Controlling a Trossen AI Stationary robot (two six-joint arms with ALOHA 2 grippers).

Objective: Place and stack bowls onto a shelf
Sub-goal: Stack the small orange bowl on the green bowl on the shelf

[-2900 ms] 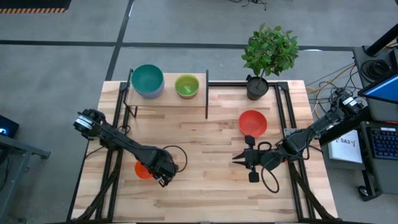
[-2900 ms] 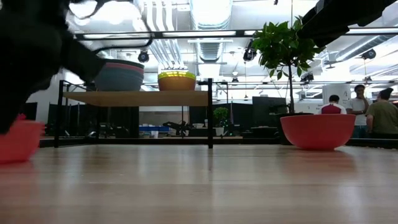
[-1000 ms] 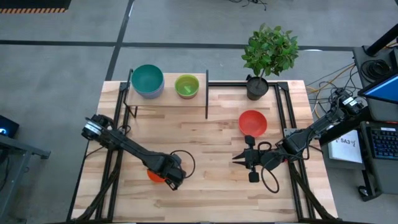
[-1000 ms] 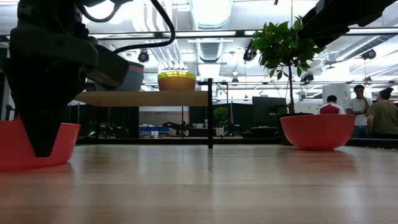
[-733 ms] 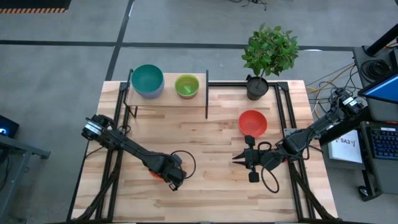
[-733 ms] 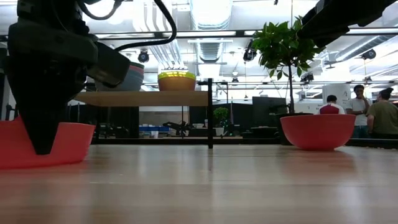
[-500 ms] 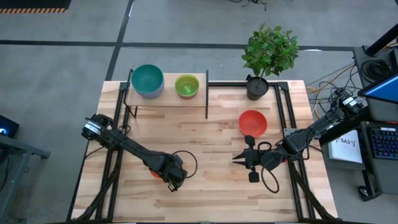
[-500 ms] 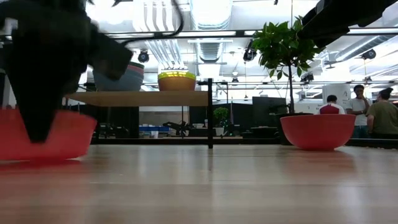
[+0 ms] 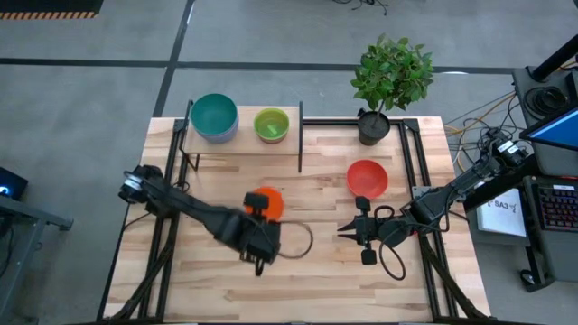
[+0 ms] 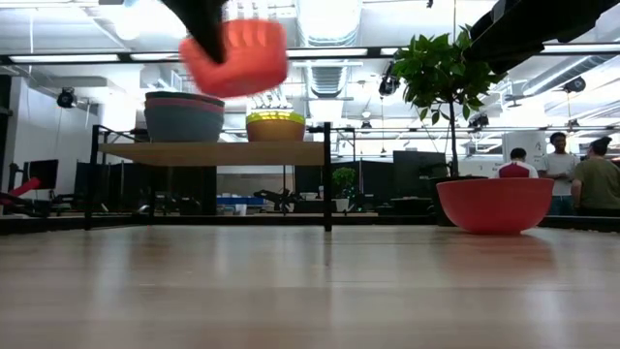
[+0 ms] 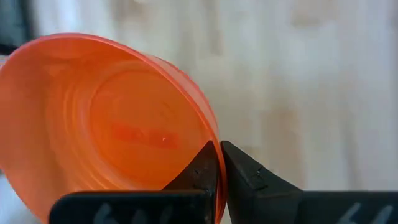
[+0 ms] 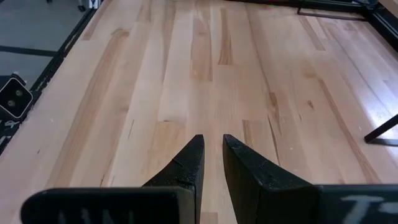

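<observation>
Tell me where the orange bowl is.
High view: the orange bowl is off the table, left of centre, its rim pinched in the left pincer.

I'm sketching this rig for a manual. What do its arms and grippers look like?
Both arms are dark, slim and jointed, each trailing a looping black cable. The left gripper and right gripper each end in two matte black, wedge-shaped fingers tapering to points, mounted on a flat black crossbar. White markings on the crossbars are only partly legible.

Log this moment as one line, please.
left tool: shut on orange bowl rim, lifted off table | right tool: idle, well above table | red bowl: on table | shelf: two stacks
</observation>
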